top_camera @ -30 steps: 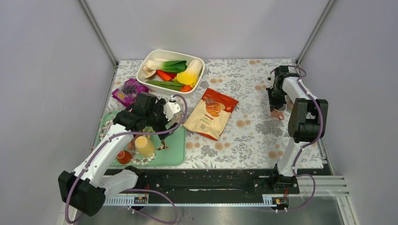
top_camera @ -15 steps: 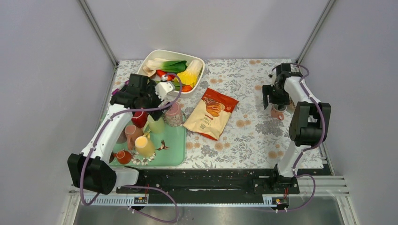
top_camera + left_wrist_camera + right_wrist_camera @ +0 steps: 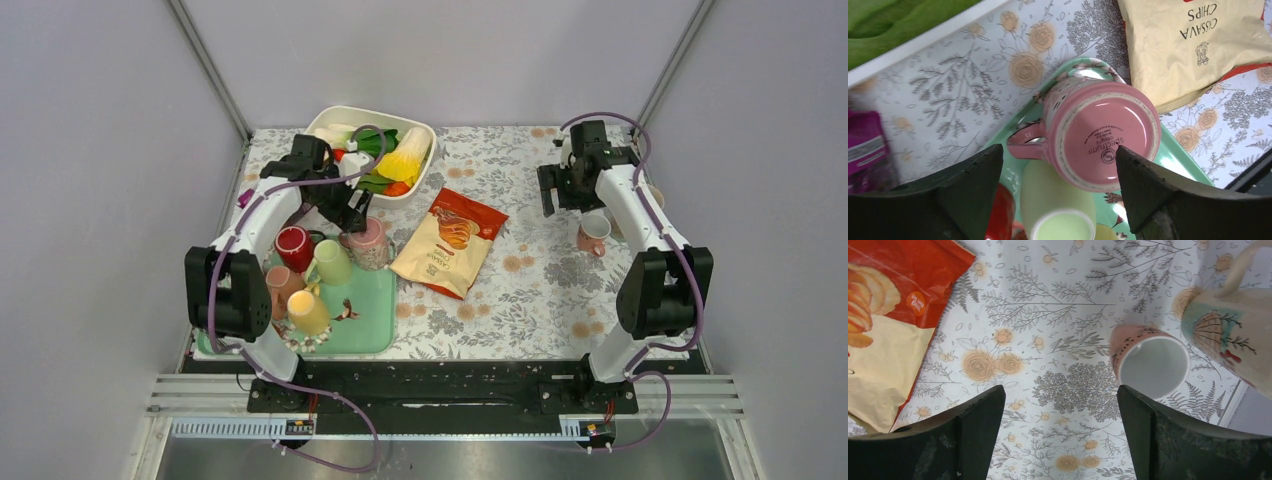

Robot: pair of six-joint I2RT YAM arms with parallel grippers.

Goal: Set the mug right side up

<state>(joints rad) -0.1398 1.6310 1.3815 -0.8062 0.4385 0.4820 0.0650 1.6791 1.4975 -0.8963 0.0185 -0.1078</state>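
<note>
A pink mug [image 3: 367, 243] stands upside down on the back right corner of the green tray [image 3: 375, 322]. In the left wrist view its base [image 3: 1105, 142] faces up and its handle points left. My left gripper [image 3: 350, 207] hovers open just above it, one finger over its base and the other beyond its handle, touching nothing. A second pink mug [image 3: 592, 233] stands upright on the floral cloth at the right, its white inside showing [image 3: 1152, 361]. My right gripper [image 3: 553, 190] is open and empty [image 3: 1060, 392], lifted to the back left of that mug.
On the tray beside the pink mug are a red mug [image 3: 293, 247], a light green cup [image 3: 331, 262] and a yellow cup [image 3: 307, 312]. A chips bag [image 3: 450, 240] lies mid-table. A white bowl [image 3: 345, 112] of vegetables sits behind. A cream patterned mug [image 3: 1233, 335] stands by the upright mug.
My right gripper opened, let go of the upright pink mug and rose to the back left. My left arm swung back from the tray's front to above the upside-down pink mug.
</note>
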